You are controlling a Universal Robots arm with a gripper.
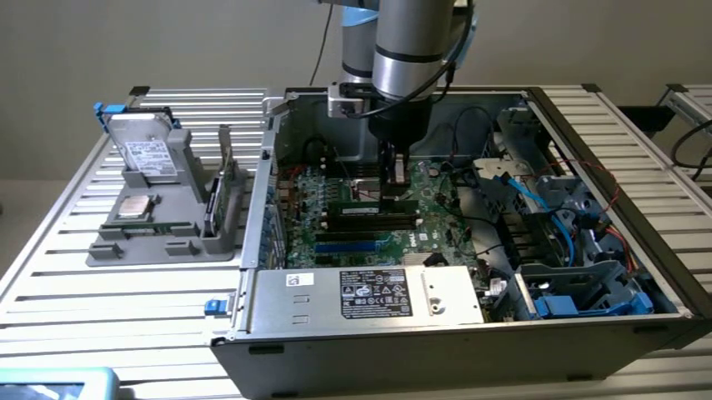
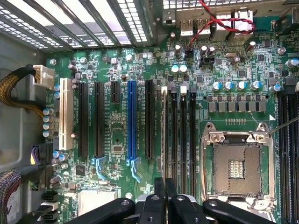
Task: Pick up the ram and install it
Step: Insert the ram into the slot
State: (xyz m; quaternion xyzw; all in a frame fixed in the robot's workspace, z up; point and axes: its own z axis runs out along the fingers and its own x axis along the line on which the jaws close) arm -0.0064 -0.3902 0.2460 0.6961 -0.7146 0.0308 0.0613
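Black end effector (image 2: 165,183) nearly closed, seemingly pinching ram (image 2: 164,133); arm (image 1: 406,50) vert. over slots (image 2: 180,135)

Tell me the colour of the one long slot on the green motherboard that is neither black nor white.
Blue; this long plastic slot shows best in the wrist view.

At frame centre the gripper (image 1: 392,193) reaches down into the open computer case (image 1: 445,354), closed on the ram (image 1: 365,201) above the motherboard (image 1: 298,242).
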